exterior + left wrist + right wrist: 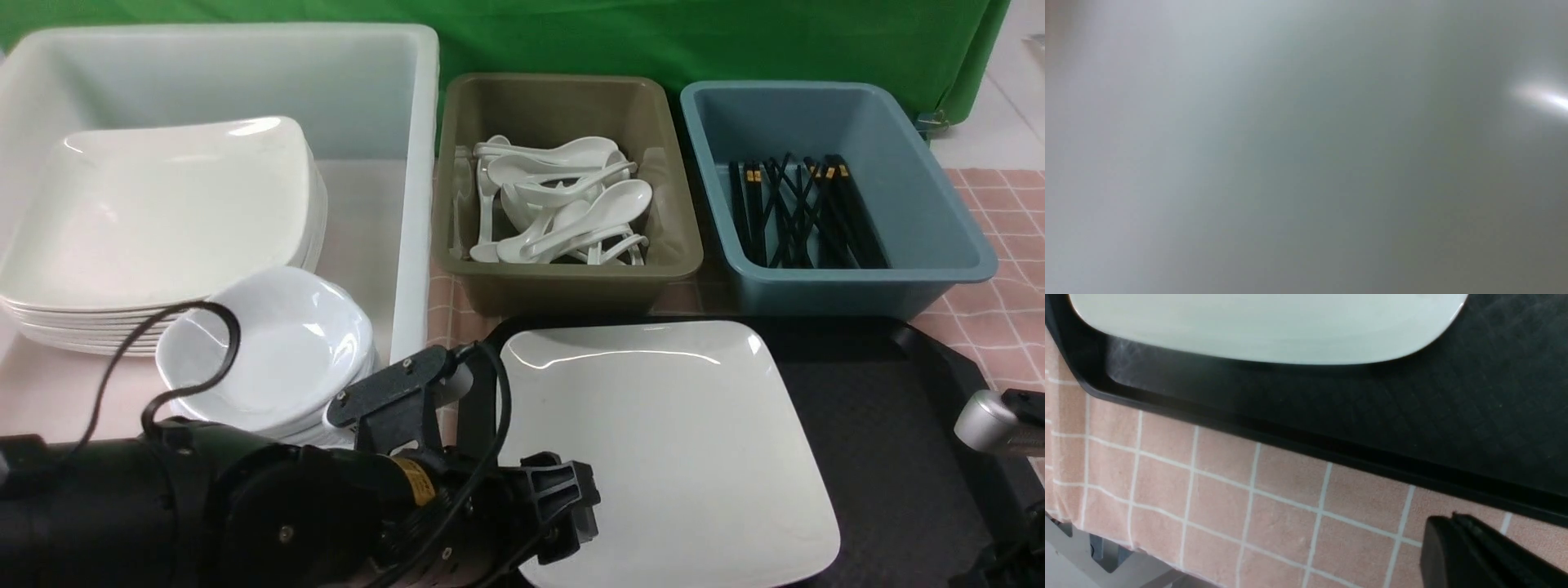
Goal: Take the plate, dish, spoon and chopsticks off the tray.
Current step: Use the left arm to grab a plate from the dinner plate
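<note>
At 9 o'clock on the tray point(890, 425) — the plate point(661, 441), flat, alone. Glazed, stiff, slippery, probably heavy, chippable; take it by the raised rim at 7 o'clock. Left gripper point(563, 506) hangs there; opening can't be told. Right gripper point(1453, 519) pinched narrow, empty, over the checked cloth point(1249, 473). White tub point(412, 204) at 10 o'clock holds stacked plates point(163, 212) — room on top.

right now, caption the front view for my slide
Plate on the tray; spoons fill the olive tub, chopsticks the blue tub, left arm low in front.
</note>
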You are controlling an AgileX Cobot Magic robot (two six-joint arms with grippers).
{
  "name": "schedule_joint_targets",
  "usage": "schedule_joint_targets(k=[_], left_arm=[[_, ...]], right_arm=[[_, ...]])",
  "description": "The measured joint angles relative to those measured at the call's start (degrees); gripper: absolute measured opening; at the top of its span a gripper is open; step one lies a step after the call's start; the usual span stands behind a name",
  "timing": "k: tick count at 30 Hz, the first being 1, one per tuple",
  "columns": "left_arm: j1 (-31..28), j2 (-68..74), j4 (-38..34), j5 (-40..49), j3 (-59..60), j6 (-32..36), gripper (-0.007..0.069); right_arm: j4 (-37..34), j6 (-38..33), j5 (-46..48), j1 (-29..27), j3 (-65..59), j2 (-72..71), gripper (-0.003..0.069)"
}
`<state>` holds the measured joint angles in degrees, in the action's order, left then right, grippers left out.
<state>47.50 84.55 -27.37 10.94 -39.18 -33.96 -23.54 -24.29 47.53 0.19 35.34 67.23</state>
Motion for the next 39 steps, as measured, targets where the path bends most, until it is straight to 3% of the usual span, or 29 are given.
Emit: schedule_joint_targets(k=[6,8,11,12,13,15,17,20,22,26,28,33,38,39], left_arm=[[-0.51,0.21,-1.38,1.45,-1.19,2.19,0.0464],[-0.42,-0.45,-1.30,5.64,-3.34,3.55,0.0412],[0.37,-3.05,-0.46,12.81,-7.01,3.88,0.0247],[0.51,-4.17,-0.02,13.54,-7.77,3.93,0.0185],[0.54,-4.39,-0.01,13.61,-7.77,3.93,0.0172],[1.59,-7.33,0.46,13.70,-7.76,3.85,0.0049],[3.81,-8.89,0.40,11.57,-5.56,2.06,0.0013],[8.05,-9.54,-0.36,5.18,0.16,-3.61,0.0006],[11.28,-9.32,-2.02,-4.71,6.51,-10.77,0.0007],[12.52,-8.90,-3.12,-15.51,12.24,-18.77,0.0008],[12.52,-8.90,-3.12,-16.70,12.70,-20.12,0.0015],[12.52,-7.90,-3.64,-18.87,12.75,-21.30,0.0086],[12.52,-2.34,-4.27,-20.09,12.75,-21.98,0.0230],[12.52,-0.37,-4.34,-22.27,12.75,-21.50,0.0288]], right_arm=[[0.00,0.00,0.00,0.00,0.00,0.00,0.0066],[0.00,0.00,0.00,0.00,0.00,0.00,0.0069],[0.00,0.00,0.00,0.00,0.00,0.00,0.0069],[0.00,0.00,0.00,0.00,0.00,0.00,0.0070],[0.00,0.00,0.00,0.00,0.00,0.00,0.0070],[0.00,0.00,0.00,0.00,0.00,0.00,0.0070],[0.00,0.00,0.00,0.00,0.00,0.00,0.0072],[0.00,0.00,0.00,0.00,0.00,0.00,0.0074],[0.00,0.00,0.00,0.00,0.00,0.00,0.0074],[0.00,0.00,0.00,0.00,0.00,0.00,0.0077],[-0.09,0.00,0.00,0.00,0.00,0.00,0.0079],[-0.60,0.00,0.00,0.00,0.00,0.00,0.0081],[-0.66,0.00,0.00,0.00,0.00,0.00,0.0090],[-0.66,0.00,0.00,0.00,0.00,0.00,0.0092]])
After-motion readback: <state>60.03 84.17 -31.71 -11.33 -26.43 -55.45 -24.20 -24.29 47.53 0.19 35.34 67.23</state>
